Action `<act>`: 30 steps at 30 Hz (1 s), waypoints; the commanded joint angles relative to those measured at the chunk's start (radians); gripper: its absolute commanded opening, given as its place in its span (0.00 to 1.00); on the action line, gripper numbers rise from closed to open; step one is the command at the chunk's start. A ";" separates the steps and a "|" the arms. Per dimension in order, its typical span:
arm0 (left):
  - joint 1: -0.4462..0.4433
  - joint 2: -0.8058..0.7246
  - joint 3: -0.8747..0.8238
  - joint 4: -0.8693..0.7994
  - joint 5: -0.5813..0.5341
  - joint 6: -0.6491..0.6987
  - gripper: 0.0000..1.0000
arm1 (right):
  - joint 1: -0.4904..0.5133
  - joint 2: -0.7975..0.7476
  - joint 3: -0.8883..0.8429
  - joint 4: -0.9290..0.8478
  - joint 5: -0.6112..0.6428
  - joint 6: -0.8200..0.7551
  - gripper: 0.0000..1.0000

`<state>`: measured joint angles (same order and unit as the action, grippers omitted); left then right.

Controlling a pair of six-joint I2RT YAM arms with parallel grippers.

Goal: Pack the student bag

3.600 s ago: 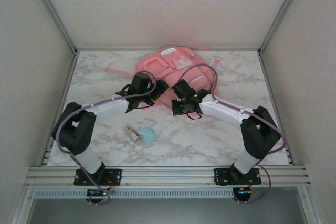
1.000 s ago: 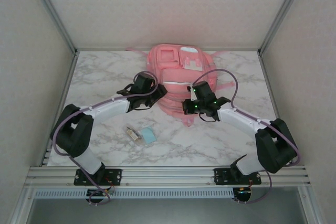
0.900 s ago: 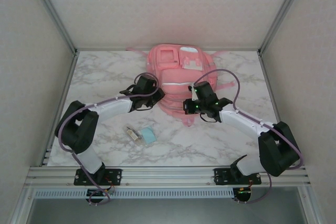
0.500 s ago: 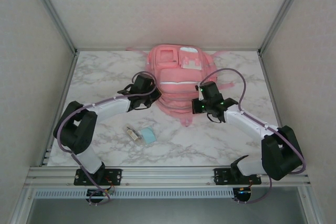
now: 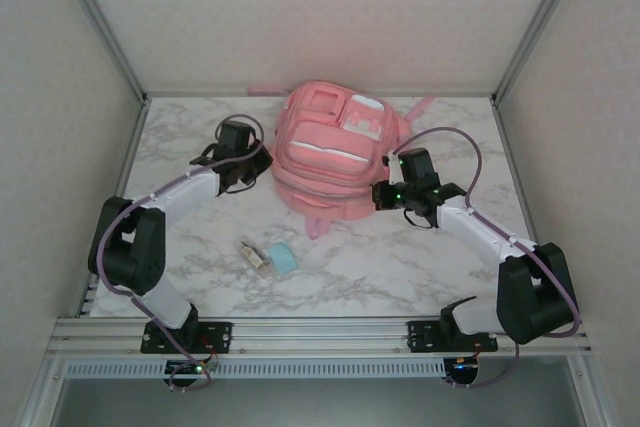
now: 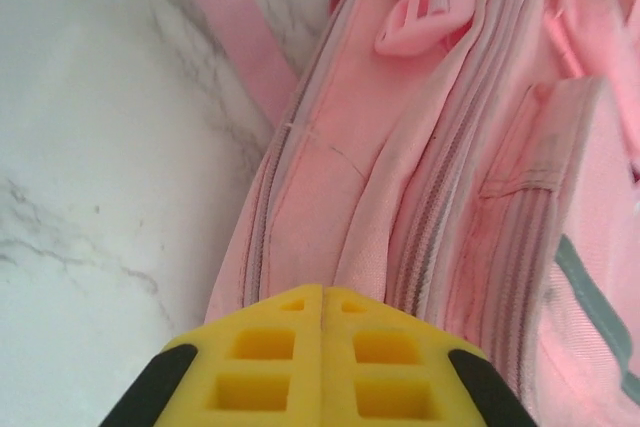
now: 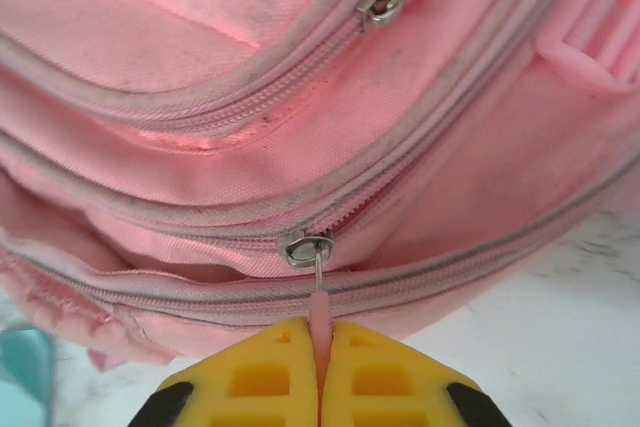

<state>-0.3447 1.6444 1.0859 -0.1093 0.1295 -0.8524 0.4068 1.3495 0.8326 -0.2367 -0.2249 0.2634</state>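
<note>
The student bag is a big pink backpack lying at the back middle of the table. My left gripper is at its left side. In the left wrist view the yellow fingertips are shut with nothing between them, and the bag's side is beyond them. My right gripper is at the bag's right front edge. It is shut on the pink zip pull of a metal slider. To the slider's right the zip gapes a little.
A light blue item and a small clear one lie on the marble table in front of the bag. A pink strap trails left of the bag. Walls and metal posts close off three sides.
The left gripper has shut and swung back and to the left; the bag has shifted back and left with it. The right gripper has moved right along the bag with the zip pull.
</note>
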 commanded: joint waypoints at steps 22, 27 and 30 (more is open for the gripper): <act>-0.354 0.029 -0.052 0.113 -0.038 -0.371 0.81 | 0.121 0.048 0.025 0.012 -0.006 0.046 0.00; -0.330 0.118 -0.040 0.098 -0.076 -0.338 0.48 | 0.108 0.021 0.030 -0.113 0.148 -0.056 0.00; -0.295 0.146 -0.045 0.063 -0.079 -0.290 0.31 | 0.076 0.021 0.028 -0.136 0.177 -0.117 0.00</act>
<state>-0.6830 1.7573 1.0325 0.0059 0.1043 -1.1797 0.5133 1.4002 0.8490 -0.2817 -0.1474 0.2279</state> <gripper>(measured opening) 0.334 0.066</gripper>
